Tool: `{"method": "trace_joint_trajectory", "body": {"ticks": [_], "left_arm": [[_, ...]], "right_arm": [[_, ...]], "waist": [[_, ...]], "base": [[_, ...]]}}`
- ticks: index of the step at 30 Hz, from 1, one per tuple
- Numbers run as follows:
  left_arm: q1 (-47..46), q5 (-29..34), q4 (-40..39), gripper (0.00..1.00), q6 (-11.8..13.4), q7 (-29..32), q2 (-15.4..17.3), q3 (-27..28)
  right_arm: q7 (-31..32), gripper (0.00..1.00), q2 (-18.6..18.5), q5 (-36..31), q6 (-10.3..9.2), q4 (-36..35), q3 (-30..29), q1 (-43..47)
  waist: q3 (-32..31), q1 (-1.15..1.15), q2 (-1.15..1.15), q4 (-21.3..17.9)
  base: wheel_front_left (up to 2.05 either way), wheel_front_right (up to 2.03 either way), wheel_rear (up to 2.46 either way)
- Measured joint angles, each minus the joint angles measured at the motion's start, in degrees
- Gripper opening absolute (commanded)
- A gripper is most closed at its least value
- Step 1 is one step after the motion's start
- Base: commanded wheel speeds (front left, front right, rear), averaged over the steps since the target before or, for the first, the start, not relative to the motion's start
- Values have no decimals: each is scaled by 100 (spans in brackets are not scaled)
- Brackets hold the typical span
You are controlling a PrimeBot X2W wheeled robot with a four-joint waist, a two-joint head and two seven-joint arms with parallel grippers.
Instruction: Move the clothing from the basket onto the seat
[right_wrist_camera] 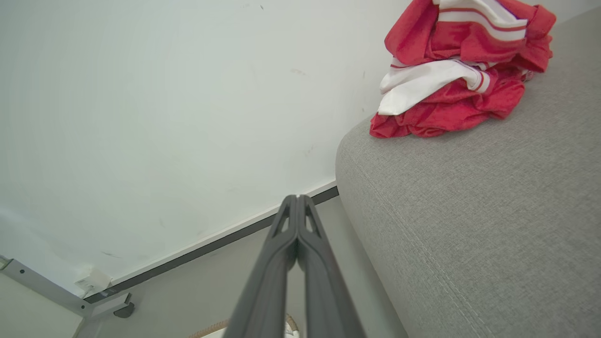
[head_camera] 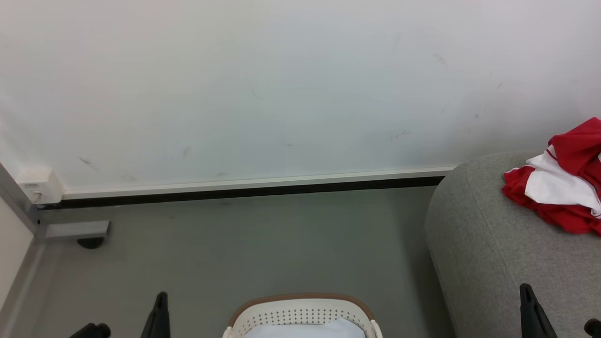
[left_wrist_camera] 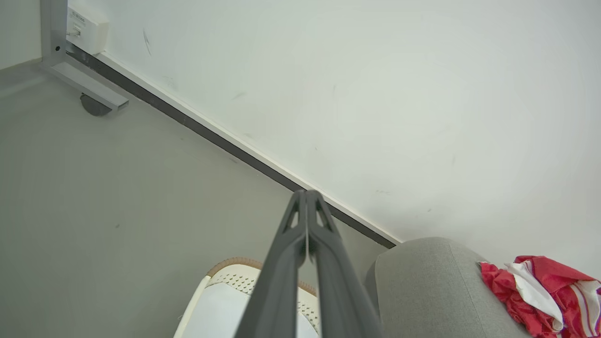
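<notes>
The clothing [right_wrist_camera: 450, 70] lies in a crumpled, soft heap on top of the seat [head_camera: 488, 253], near its rounded end by the wall [head_camera: 281, 84]. It is bright red fabric, folded over itself, with broad white panels and thin red stripes on the white. The seat is upholstered in a light grey, coarse-woven cloth, and a stitched seam runs along its bulging edge. The basket [head_camera: 300, 315] stands on the floor [head_camera: 258, 244] beside the seat's end, with a strip of floor between them and well apart from the clothing. It is cream plastic with rounded walls pierced by rows of small holes, and it has a brown woven-look rim. Inside it lies plain pale padding [head_camera: 305, 330], smooth and flat. The left gripper [left_wrist_camera: 306, 193] has its jaws pressed together, with the two long dark matte fingers meeting at the tips and nothing between them. In the left wrist view they cross in front of the basket's rim. The right gripper [right_wrist_camera: 297, 197] is likewise closed tip to tip and empty, beside the seat's edge in its own view. The floor is smooth dull grey. The wall is matte white with faint scuffs and ends in a white skirting [head_camera: 253, 180] above a dark strip. At the left corner are a grey metal frame [head_camera: 75, 229] on a black castor [head_camera: 90, 242] and a small white box [head_camera: 40, 185].
</notes>
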Motion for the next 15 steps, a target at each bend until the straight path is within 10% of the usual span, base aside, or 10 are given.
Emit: {"method": "trace_joint_trajectory", "body": {"ticks": [15], "left_arm": [[-127,-1115,-83,0,-75,303,-30,183]], "right_arm": [[297,0,-5,1294,0,-26,-55,-129]], "waist": [[41,0,0,44]], "base": [[0,0,0]]}}
